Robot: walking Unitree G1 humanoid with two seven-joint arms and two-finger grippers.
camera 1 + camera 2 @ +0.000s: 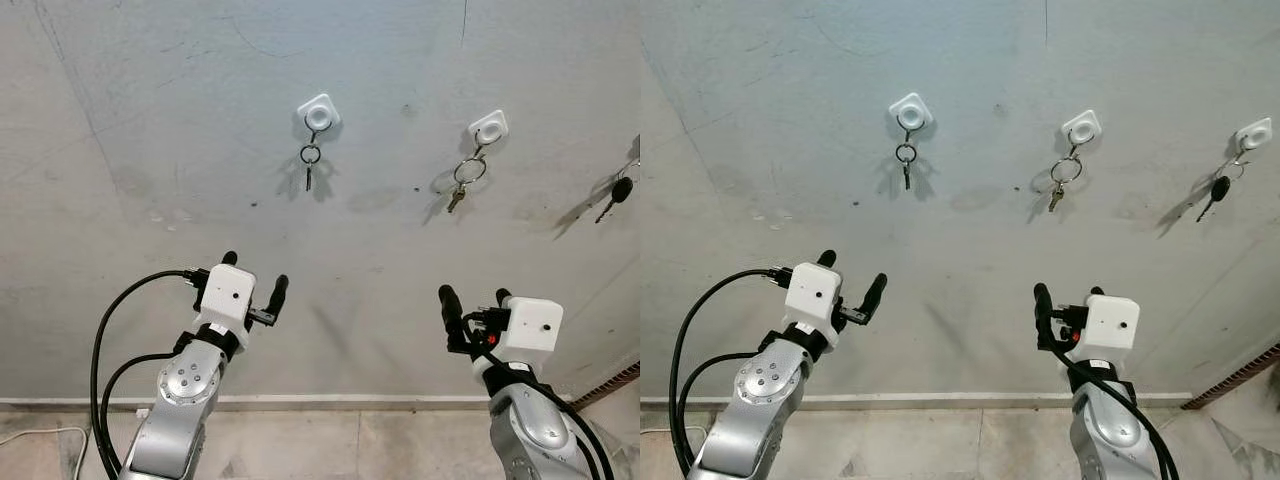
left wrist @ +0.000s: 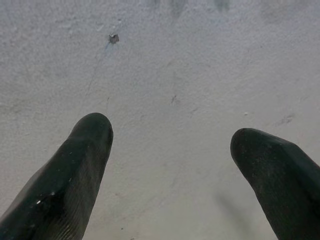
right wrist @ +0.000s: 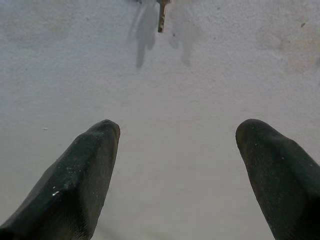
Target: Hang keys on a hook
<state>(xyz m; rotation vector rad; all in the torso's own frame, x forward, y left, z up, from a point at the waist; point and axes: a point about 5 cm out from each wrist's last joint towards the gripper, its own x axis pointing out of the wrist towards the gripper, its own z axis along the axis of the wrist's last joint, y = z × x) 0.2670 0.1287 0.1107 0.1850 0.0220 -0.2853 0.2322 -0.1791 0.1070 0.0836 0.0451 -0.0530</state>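
Observation:
Three white hooks sit on a grey wall. The left hook [image 1: 319,110] carries a small key on rings [image 1: 310,160]. From the middle hook [image 1: 489,127] hangs a ring with a brass key [image 1: 464,178], whose tip [image 3: 162,20] shows in the right wrist view. The right hook [image 1: 1254,134] holds a black-headed key [image 1: 1214,192]. My left gripper [image 1: 254,275] is open and empty, raised below the left hook. Below the middle hook my right gripper [image 1: 472,300] is open and empty too. Both stand well under the keys.
A white baseboard [image 1: 330,402] runs along the foot of the wall above a tiled floor [image 1: 300,445]. A black cable [image 1: 110,330] loops off my left arm. A brown strip [image 1: 610,385] shows at the lower right corner.

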